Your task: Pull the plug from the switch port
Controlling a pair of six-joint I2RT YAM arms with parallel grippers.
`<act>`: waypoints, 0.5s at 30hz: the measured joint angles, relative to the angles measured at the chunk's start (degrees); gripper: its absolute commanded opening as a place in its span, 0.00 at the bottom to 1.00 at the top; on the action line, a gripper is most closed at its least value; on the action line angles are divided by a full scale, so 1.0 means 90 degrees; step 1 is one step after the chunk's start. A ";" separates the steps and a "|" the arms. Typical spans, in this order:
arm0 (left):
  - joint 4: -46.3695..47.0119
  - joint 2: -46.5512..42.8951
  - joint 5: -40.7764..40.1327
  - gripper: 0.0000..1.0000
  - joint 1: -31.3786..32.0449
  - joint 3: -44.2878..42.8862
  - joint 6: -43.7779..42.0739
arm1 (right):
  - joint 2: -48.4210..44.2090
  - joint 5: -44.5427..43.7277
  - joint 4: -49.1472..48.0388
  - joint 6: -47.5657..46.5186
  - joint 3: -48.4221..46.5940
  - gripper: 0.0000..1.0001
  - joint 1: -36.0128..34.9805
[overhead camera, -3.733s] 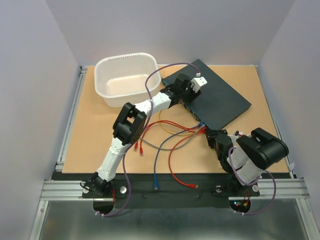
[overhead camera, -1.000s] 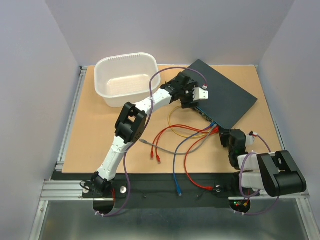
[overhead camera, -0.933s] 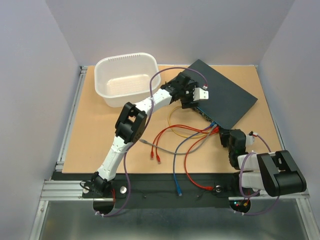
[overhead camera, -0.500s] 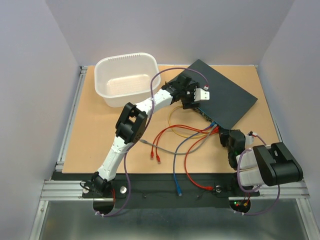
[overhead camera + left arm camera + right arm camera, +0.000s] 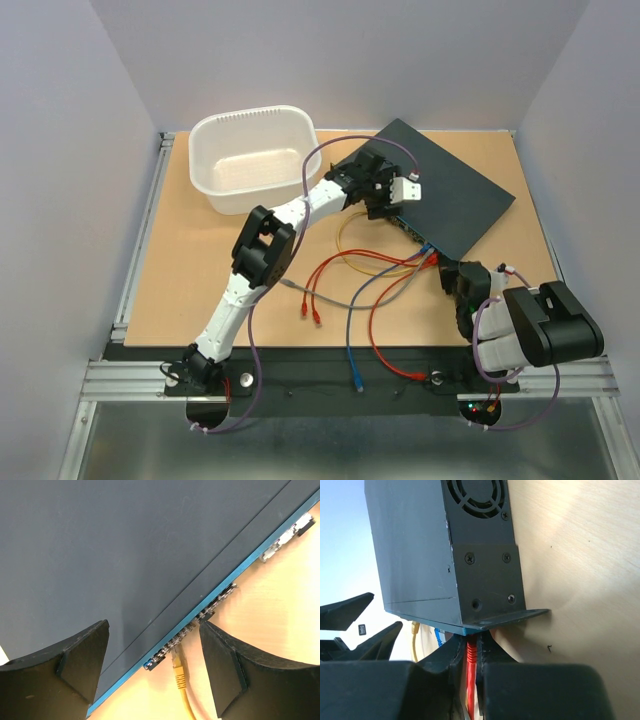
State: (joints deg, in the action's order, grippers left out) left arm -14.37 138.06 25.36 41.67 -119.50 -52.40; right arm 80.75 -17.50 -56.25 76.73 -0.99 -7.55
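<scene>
Well to the left of the switch (image 5: pixel 450 195) sat a white tub (image 5: pixel 250 160). The left arm reached across to the switch, where its gripper (image 5: pixel 385 192) hung over the middle of the port edge. From above I could not read the jaws. The left wrist camera showed its two fingers (image 5: pixel 80 665) spread wide with nothing between them. The gap framed the dark lid and the blue-fronted row of sockets (image 5: pixel 195 630), with a yellow plug (image 5: pixel 178 672) seated in one socket. Loose red, blue, yellow and grey cables (image 5: pixel 349 345) trailed over the table (image 5: pixel 200 270) on the near side of the switch. At the switch's near right corner the right gripper (image 5: pixel 445 265) sat close against the port edge. Only its wrist camera told the rest: the fingers were pinched nearly together on a red plug (image 5: pixel 469 655). The plug's tip met the port edge under the mounting bracket (image 5: pixel 510 615). Whether it sat in a socket, I could not tell.
</scene>
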 measured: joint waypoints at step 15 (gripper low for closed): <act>0.0248 -0.0032 -0.0100 0.91 0.0658 0.0333 -0.0772 | -0.0240 0.0644 0.0211 -0.0389 0.0007 0.00 0.0095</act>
State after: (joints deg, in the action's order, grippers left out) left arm -12.14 137.78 24.47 47.59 -116.51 -59.35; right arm 78.59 -11.70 -54.35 73.23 -0.93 -6.70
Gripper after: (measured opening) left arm 0.917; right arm 0.095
